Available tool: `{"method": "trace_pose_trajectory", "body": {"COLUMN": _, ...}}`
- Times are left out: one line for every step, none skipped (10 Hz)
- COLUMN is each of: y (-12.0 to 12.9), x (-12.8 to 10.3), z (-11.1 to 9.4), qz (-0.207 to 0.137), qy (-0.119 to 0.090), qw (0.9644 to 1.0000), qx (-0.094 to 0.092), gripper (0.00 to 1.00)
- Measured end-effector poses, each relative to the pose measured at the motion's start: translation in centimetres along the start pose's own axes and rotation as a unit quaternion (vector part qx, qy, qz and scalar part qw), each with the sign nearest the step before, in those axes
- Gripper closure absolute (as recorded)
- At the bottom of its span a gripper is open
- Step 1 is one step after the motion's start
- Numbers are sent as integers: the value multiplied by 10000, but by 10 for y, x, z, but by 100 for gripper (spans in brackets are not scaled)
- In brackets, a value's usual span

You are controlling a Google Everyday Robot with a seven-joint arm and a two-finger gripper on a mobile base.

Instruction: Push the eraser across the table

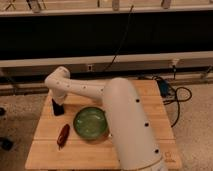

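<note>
Camera view showed the gripper point(58, 107) lowered at the far left part of the table point(150, 105), directly over a small dark block, apparently the eraser point(58, 111). Most of the tabletop stretched away to the right. A green bowl point(90, 122) sat near; a red-brown object point(63, 135) lay just in front.

The gripper point(58, 108) hangs over the surface's point(90, 152) far left part, seemingly at the eraser point(58, 110), with the bowl point(90, 122) to its right and the elongated object point(63, 135) nearer the camera.
</note>
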Motion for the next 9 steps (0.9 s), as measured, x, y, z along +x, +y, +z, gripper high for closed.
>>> {"method": "trace_pose_trajectory", "body": {"y": 0, "x": -2, "z": 0, "qz": -27, "qy": -20, "qw": 10000, "qx": -10, "gripper": 99}}
{"method": "trace_pose_trajectory", "body": {"y": 0, "x": -5, "z": -1, "qz": -58, "qy": -46, "qw": 10000, "qx": -6, "gripper": 99}}
{"method": "trace_pose_trajectory", "body": {"y": -2, "x": -7, "z": -1, "qz": -83, "qy": -74, "qw": 9999, "qx": -9, "gripper": 99}}
{"method": "trace_pose_trajectory", "body": {"y": -3, "x": -10, "z": -1, "qz": -111, "qy": -104, "qw": 9999, "qx": -13, "gripper": 99}}
{"method": "trace_pose_trajectory", "body": {"y": -4, "x": -13, "z": -1, "qz": -139, "qy": -127, "qw": 9998, "qx": -18, "gripper": 99}}
{"method": "trace_pose_trajectory", "body": {"y": -4, "x": -18, "z": 0, "qz": -187, "qy": -150, "qw": 9997, "qx": -29, "gripper": 99}}
{"method": "trace_pose_trajectory", "body": {"y": -6, "x": -22, "z": 0, "qz": -222, "qy": -164, "qw": 9996, "qx": -34, "gripper": 99}}
{"method": "trace_pose_trajectory", "body": {"y": -6, "x": -25, "z": 0, "qz": -250, "qy": -176, "qw": 9995, "qx": -37, "gripper": 99}}
{"method": "trace_pose_trajectory", "body": {"y": -6, "x": -28, "z": -1, "qz": -294, "qy": -192, "qw": 9994, "qx": -45, "gripper": 99}}
